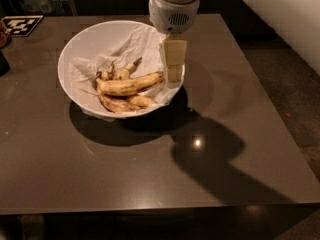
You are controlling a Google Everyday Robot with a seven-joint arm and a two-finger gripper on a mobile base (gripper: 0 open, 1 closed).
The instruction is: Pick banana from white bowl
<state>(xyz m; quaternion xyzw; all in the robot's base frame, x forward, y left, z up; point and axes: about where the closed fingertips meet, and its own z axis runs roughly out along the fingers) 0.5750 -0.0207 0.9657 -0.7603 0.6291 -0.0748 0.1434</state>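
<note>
The white bowl stands on the dark table, left of centre, lined with crumpled white paper. The banana, long and pale yellow with brown speckles, lies across the bowl's middle on top of shorter, browner bananas. My gripper hangs from the white wrist above the bowl's right rim, its cream fingers pointing down just right of the banana's right tip. Nothing is in it.
The dark table has its right edge near a dark brown floor. A black-and-white marker tag lies at the back left corner. A dark object stands at the left edge.
</note>
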